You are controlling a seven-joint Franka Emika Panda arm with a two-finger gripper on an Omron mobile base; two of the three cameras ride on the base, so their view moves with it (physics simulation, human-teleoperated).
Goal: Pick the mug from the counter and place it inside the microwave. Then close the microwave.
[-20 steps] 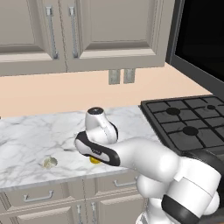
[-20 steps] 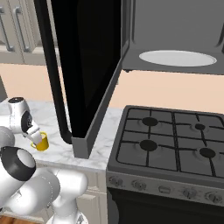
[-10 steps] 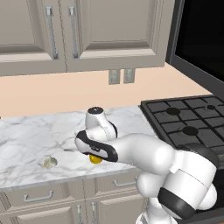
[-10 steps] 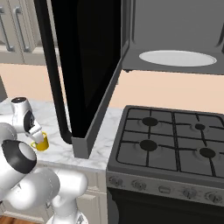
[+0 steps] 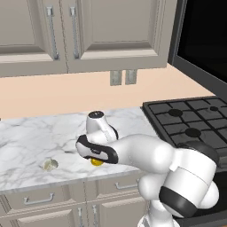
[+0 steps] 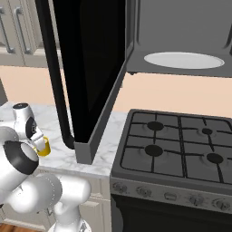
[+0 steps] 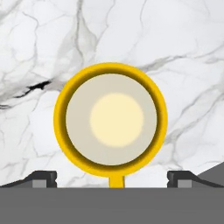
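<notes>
- The step in hand was the pick, the first of the task; the mug (image 7: 110, 119) stood upright on the counter (image 5: 35, 137), near its front edge, with its mouth open toward the hand camera and its small handle pointing to the bottom of the hand view
- The gripper (image 7: 111, 178) hovered over the mug's handle with its jaws spread wide; one dark fingertip (image 7: 42, 178) showed to one side of the rim and the other to the far side, both clear of the yellow wall; nothing was held
- In the left base view the arm hid most of the mug, so just a yellow sliver (image 5: 97, 161) showed under the wrist; in the right base view it sat just beside the hand (image 6: 43, 146)
- The microwave (image 6: 176, 41) hung open above the stovetop (image 6: 181, 145), its door (image 6: 86, 68) swung out to the left and its white turntable (image 6: 183, 60) bare; placing and closing had not begun
- A small pale lump (image 5: 49, 165) lay on the marble well apart from the mug; it looked unlikely to interfere
- The next move likely called for a straight descent until the fingers bracketed the handle, then a squeeze on it; a lift high enough to clear the door's lower edge would follow
</notes>
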